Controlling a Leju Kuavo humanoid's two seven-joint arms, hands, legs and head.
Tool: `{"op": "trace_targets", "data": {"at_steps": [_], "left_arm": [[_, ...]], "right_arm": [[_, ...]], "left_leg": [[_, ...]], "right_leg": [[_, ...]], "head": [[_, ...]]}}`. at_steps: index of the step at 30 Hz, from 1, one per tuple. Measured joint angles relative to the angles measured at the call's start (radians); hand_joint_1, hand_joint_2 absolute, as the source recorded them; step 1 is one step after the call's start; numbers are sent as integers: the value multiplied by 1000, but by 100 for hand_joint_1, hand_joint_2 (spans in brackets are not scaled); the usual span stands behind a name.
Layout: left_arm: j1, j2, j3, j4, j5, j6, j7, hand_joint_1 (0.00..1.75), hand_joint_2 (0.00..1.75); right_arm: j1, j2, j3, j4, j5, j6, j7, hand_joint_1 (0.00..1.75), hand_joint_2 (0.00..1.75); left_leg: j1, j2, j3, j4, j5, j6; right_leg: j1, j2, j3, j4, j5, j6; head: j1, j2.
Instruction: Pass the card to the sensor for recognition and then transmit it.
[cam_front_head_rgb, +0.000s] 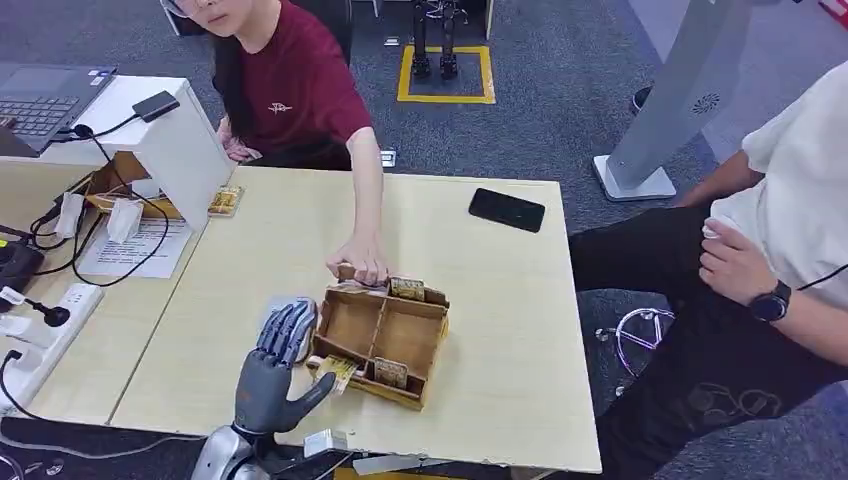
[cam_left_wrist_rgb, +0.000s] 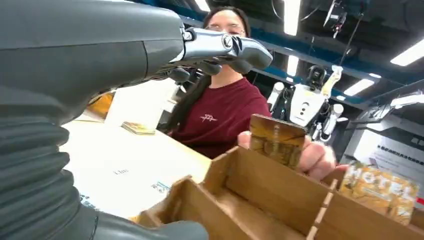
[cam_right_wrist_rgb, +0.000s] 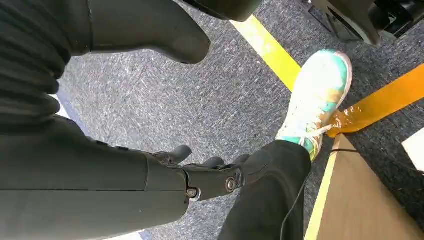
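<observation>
Left robot hand (cam_front_head_rgb: 275, 360) open, fingers spread, holding nothing, just left of wooden box (cam_front_head_rgb: 380, 340) on counter (cam_front_head_rgb: 500, 330). Cards (cam_front_head_rgb: 390, 372) stand in box compartments. Person's hand (cam_front_head_rgb: 362, 262) rests on box's far rim. Right robot hand (cam_right_wrist_rgb: 200, 170) hangs over floor, fingers loosely apart, empty.

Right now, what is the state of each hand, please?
Left hand: open, holding nothing, beside the wooden box.
Right hand: open, holding nothing.

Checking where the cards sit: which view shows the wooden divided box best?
The head view: the whole wooden box lies open from above, compartments and cards visible. The left wrist view gives a close side look at its walls. The right wrist view faces the floor.
</observation>
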Motion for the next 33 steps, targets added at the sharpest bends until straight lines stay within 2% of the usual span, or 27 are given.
{"op": "trace_targets", "data": {"at_steps": [4, 10, 18, 22, 28, 33], "left_arm": [[9, 1, 0, -5, 5, -1, 0, 0, 175], [3, 16, -25, -48, 113, 0, 14, 0, 175], [-26, 67, -102, -135, 265, 0, 117, 0, 175], [-31, 84, -120, -156, 268, -1, 124, 0, 175], [-31, 104, -127, -160, 193, -1, 114, 0, 175], [-24, 122, -148, -160, 202, -8, 117, 0, 175]], "right_arm": [[0, 0, -2, 0, 2, 2, 0, 0, 175], [2, 0, -4, 0, 3, 1, 0, 0, 175], [4, 0, -22, 0, 11, -3, 0, 0, 175], [4, 0, -27, 0, 11, -3, 0, 0, 175], [4, 0, -29, 0, 16, 0, 3, 0, 175], [4, 0, -29, 0, 19, 0, 3, 0, 175]], "left_leg": [[0, 0, 0, 0, 0, 0], [0, 0, -1, 0, 0, 0], [0, 0, -2, 0, 0, 0], [0, 0, -2, 0, 0, 0], [0, 0, -2, 0, 0, 0], [0, 0, -2, 0, 0, 0]], "right_leg": [[0, 0, 0, 0, 0, 0], [0, 0, -1, 0, 1, 1], [0, 0, -2, 0, 1, 0], [0, 1, -2, 0, 1, 0], [0, 1, -2, 0, 0, 1], [0, 1, -2, 0, 0, 1]], "head": [[0, 0], [0, 0], [0, 0], [0, 0], [0, 0], [0, 0]]}}
